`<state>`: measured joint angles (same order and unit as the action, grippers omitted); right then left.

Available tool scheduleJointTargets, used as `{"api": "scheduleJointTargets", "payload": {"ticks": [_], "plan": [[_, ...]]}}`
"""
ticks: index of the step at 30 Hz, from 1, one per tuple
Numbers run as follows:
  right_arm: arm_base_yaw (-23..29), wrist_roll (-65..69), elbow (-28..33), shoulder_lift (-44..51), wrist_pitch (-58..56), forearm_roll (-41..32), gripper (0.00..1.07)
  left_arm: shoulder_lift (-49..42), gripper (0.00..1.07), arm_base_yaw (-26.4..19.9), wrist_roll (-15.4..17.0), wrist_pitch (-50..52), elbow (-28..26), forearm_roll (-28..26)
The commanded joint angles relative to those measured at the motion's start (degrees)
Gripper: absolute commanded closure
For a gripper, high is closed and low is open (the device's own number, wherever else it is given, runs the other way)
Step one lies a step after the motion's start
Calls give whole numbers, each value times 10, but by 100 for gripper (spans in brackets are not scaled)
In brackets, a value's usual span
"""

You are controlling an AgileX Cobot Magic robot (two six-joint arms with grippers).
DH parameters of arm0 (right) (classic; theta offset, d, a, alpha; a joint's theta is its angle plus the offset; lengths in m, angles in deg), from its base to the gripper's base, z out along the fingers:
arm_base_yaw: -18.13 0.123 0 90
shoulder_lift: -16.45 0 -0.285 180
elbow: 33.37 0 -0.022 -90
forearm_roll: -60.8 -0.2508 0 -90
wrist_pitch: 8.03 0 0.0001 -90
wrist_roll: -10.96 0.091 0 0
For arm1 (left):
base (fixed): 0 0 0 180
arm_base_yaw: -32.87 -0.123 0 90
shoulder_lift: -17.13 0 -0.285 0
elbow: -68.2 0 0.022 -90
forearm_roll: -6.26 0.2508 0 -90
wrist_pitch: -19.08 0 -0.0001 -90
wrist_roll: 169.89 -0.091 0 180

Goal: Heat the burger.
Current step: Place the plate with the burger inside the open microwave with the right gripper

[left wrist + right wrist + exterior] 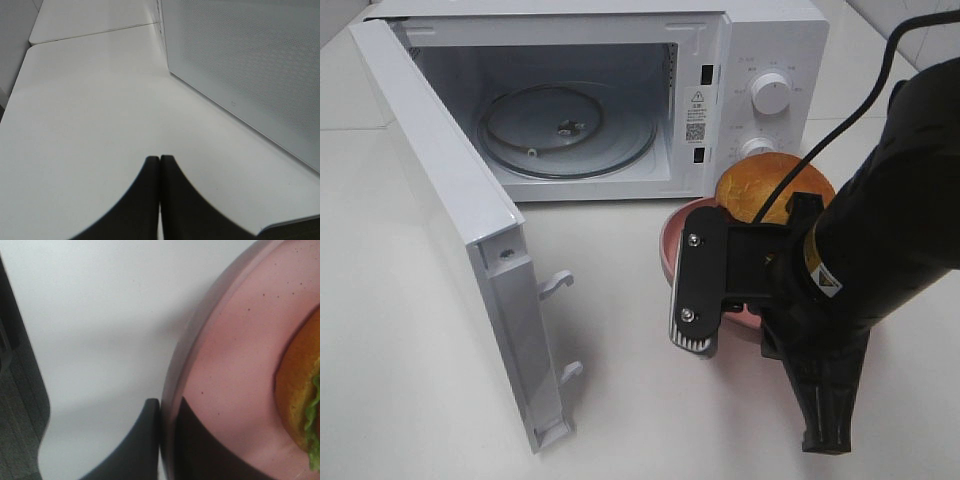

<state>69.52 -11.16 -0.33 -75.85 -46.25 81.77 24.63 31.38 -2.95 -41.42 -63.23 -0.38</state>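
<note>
Most is left, I judge: the microwave (590,90) stands open, but the burger (765,185) sits on its pink plate (672,240) right of it. My right claw (167,415) clenches the plate rim; my left claw (160,165) is clenched, empty.

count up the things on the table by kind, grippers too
microwave: 1
burger: 1
pink plate: 1
grippers: 2 (left gripper, right gripper)
total: 5
</note>
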Motion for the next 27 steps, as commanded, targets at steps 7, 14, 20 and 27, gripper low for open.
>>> {"api": "scheduleJointTargets", "payload": {"ticks": [7, 14, 20, 27], "plan": [[1, -203, -1, 7, 58, 9, 107, -13, 106, 3, 1, 7, 1, -4], [-10, -258, -2, 7, 100, 13, 107, -13, 106, 3, 1, 7, 1, -4], [-34, -326, -2, 7, 139, -8, 107, -13, 106, 3, 1, 7, 1, -4], [-52, -449, -2, 6, 194, -103, 107, -13, 106, 3, 1, 7, 1, -4]]}}
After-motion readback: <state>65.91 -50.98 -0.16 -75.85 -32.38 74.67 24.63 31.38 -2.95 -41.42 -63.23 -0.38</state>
